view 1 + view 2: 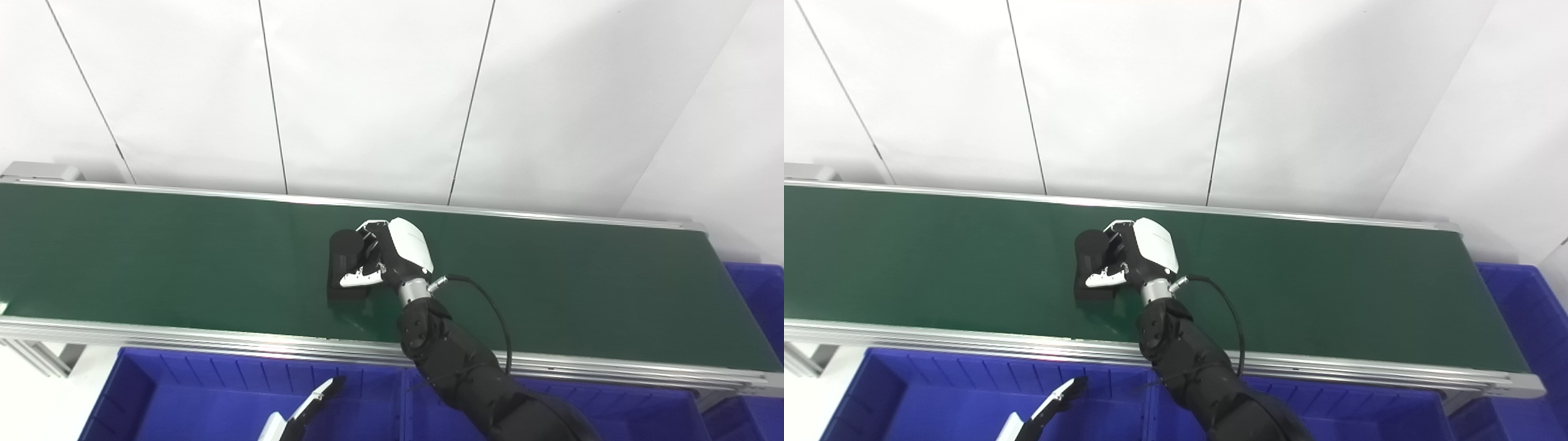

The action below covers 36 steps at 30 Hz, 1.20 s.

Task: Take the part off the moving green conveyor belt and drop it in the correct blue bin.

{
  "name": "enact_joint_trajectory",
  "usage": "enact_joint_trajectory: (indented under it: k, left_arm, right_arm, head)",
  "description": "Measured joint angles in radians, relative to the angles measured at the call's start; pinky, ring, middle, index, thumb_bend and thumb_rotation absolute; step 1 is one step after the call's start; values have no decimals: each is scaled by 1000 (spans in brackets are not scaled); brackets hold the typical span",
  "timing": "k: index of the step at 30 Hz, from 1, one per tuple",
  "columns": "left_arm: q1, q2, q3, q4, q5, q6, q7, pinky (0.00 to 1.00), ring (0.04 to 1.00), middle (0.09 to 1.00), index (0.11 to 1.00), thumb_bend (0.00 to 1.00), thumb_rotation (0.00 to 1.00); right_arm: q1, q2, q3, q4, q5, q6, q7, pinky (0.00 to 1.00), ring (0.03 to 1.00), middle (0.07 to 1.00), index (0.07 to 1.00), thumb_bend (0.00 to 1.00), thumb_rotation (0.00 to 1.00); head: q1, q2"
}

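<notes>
The part (344, 264) is a matte black, rounded-top block lying mid-belt on the green conveyor belt (184, 257). The right hand (392, 254) wraps it from 3 o'clock. The left hand (306, 410) hovers over a blue bin (184, 392); grip unclear.

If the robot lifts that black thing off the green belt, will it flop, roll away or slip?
The black part looks blocky and keeps straight edges under the right hand, so it is probably stiff, not floppy. It lies flat on the conveyor belt, so rolling seems unlikely. Its matte surface suggests little slipping, though weight cannot be judged.
</notes>
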Motion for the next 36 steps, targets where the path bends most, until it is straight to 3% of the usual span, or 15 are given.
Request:
enact_joint_trajectory:
  k: [5, 8, 16, 18, 20, 23, 28, 30, 32, 36]
  left_arm:
    - [0, 12, -3, -11, 1, 0, 1, 839, 873, 891, 901, 729, 994]
    - [0, 15, -2, -14, 2, 0, 3, 849, 876, 893, 901, 740, 1000]
    - [5, 18, 14, -37, -15, 0, -22, 859, 880, 895, 904, 743, 990]
    - [16, 18, 30, -53, -25, 0, -41, 863, 885, 896, 906, 754, 978]
    - [28, 17, 46, -69, -34, 0, -60, 859, 885, 894, 906, 748, 962]
    - [38, 14, 67, -76, -46, 0, -92, 851, 878, 884, 899, 750, 926]
    - [59, 16, 110, -107, -56, 0, -139, 840, 867, 871, 885, 755, 880]
    - [65, 16, 129, -116, -66, 0, -163, 837, 865, 869, 881, 756, 862]
    - [76, 15, 156, -143, -78, 0, -197, 821, 859, 866, 877, 757, 843]
    - [98, -10, 218, -166, -96, 0, -264, 812, 851, 859, 870, 767, 829]
  right_arm:
    - [90, -21, -13, -155, 0, -10, -15, 353, 422, 433, 538, 512, 0]
    - [174, -52, -25, -326, -2, -9, -5, 360, 434, 440, 538, 513, 0]
    - [410, -115, -88, -764, -1, 27, 72, 385, 445, 450, 539, 514, 0]
    - [473, -127, -101, -858, 2, 36, 97, 387, 444, 453, 537, 514, 0]
    - [522, -136, -113, -925, 5, 46, 119, 372, 434, 451, 536, 514, 0]
    - [602, -150, -141, -1052, 13, 73, 162, 363, 427, 449, 537, 514, 0]
    - [725, -182, -166, -1183, 12, 80, 212, 370, 425, 451, 537, 515, 0]
    - [764, -193, -175, -1207, 13, 80, 231, 375, 428, 451, 537, 515, 0]
    - [806, -201, -185, -1242, 12, 80, 247, 365, 421, 449, 537, 515, 0]
    - [870, -216, -194, -1249, 11, 78, 250, 348, 412, 449, 536, 515, 0]
  head:
    - [-12, 9]
    - [-20, 21]
    - [-32, 51]
    - [-29, 83]
    - [-29, 83]
    - [-18, 115]
    - [-2, 156]
    - [-2, 156]
    - [3, 190]
    - [8, 210]
